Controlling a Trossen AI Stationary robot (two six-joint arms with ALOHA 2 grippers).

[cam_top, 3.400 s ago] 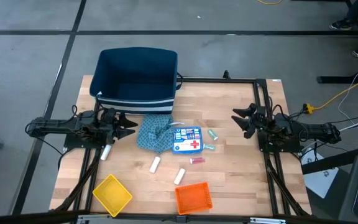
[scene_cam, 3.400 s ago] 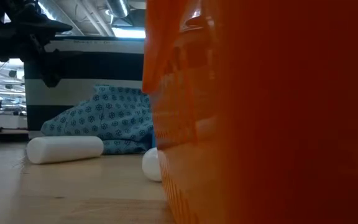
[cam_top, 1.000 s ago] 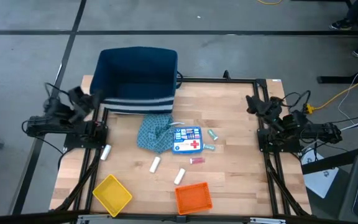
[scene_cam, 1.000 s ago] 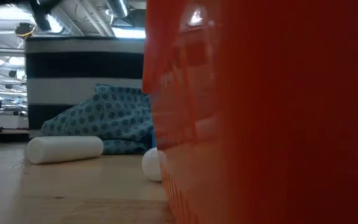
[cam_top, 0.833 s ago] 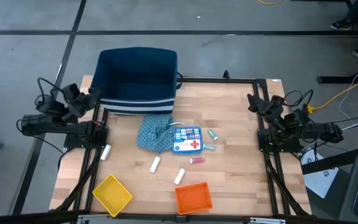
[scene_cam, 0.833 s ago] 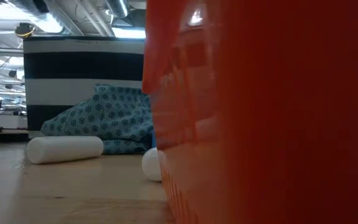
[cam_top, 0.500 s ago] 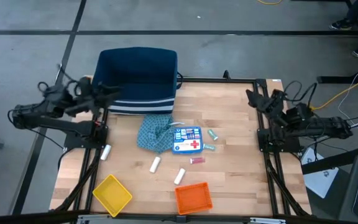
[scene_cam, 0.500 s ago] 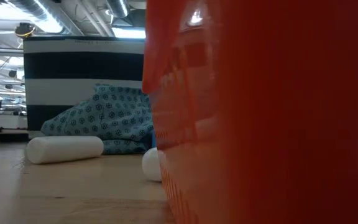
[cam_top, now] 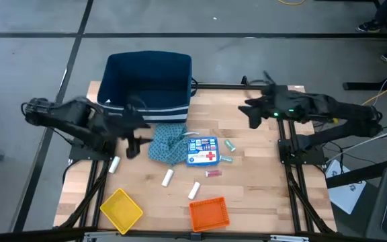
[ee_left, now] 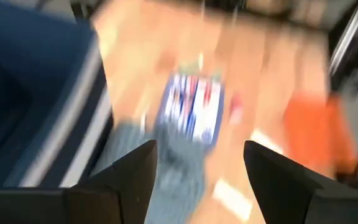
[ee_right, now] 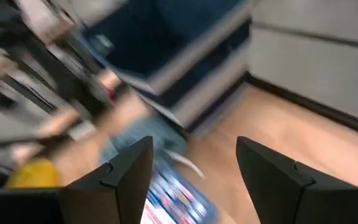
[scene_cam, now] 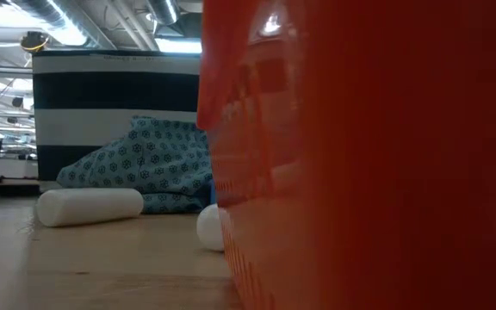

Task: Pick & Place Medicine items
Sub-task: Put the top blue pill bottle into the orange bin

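Observation:
The blue-and-white box with a red cross (cam_top: 202,150) lies flat mid-table, also in the left wrist view (ee_left: 194,106). Three white cylinders (cam_top: 115,164) (cam_top: 168,177) (cam_top: 194,190) lie on the wood; two show in the low view. Teal pieces (cam_top: 230,144) (cam_top: 226,159) sit right of the box, and a pink piece on its near side. My left gripper (cam_top: 134,131) (ee_left: 197,168) hovers open just left of the teal cloth (cam_top: 166,143). My right gripper (cam_top: 250,114) (ee_right: 194,162) hovers open over the table's far right part, up and right of the box.
A dark blue bin with a striped side (cam_top: 148,84) stands at the far edge. A yellow tray (cam_top: 121,209) and an orange tray (cam_top: 209,213) sit at the near edge; the orange tray (scene_cam: 368,155) blocks most of the low view. Bare wood lies right of the items.
Both arms have swung in from the table's sides, fast enough to blur the wrist views. My left gripper moved right and toward the near edge, reaching the cloth's left side. My right gripper moved left over the far right of the table. No item has moved.

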